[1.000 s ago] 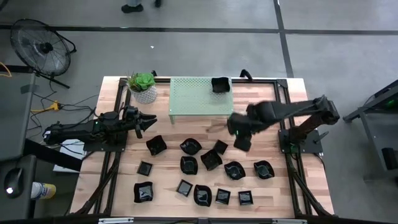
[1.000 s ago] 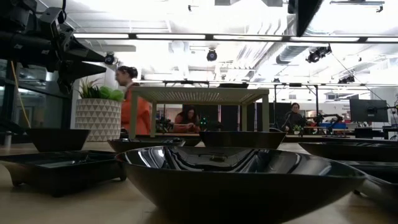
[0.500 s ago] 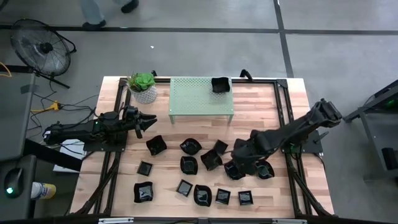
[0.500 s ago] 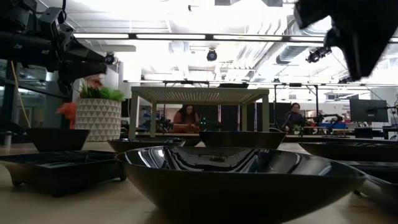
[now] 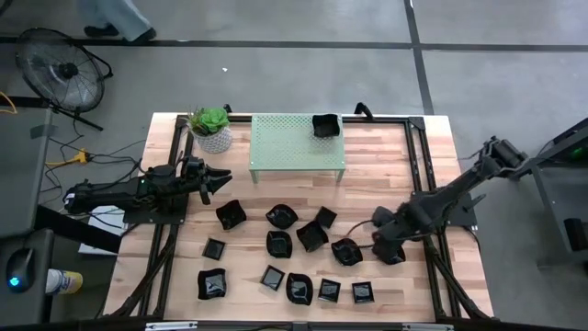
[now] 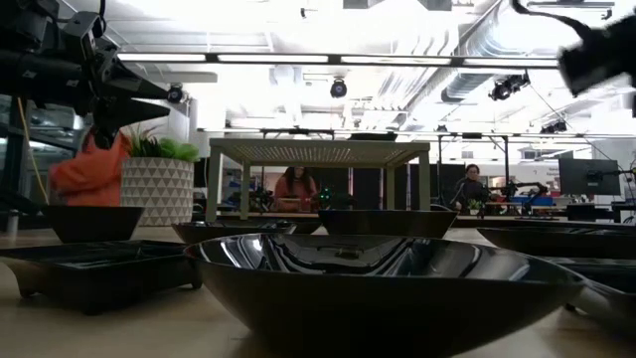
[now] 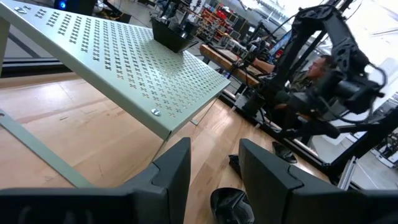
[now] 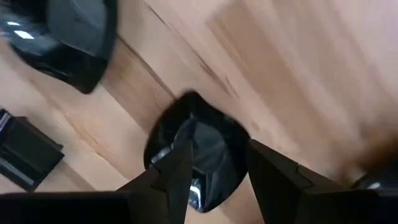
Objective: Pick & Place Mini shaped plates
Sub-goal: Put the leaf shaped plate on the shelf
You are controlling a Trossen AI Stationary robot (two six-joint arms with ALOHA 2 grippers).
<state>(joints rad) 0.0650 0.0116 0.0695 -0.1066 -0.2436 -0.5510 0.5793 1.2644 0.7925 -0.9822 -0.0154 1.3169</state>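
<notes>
One plate (image 5: 324,125) atop green rack (image 5: 296,142); others (image 5: 312,237) empty on surface (image 5: 386,165). Right tool (image 8: 214,163) spread over rightmost plate (image 8: 198,158); left tool (image 7: 214,165) spread, idle.

Wooden table (image 5: 386,156): black plates (image 5: 280,244), potted plant (image 5: 212,128), green rack (image 5: 296,143).

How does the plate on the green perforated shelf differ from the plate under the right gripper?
The shelf plate sits raised on the green perforated shelf, alone; the plate under the right gripper lies on the wooden table among the other plates. No gripper is near the shelf plate; the open right gripper hangs just above the table plate. Both are small, glossy and black.
</notes>
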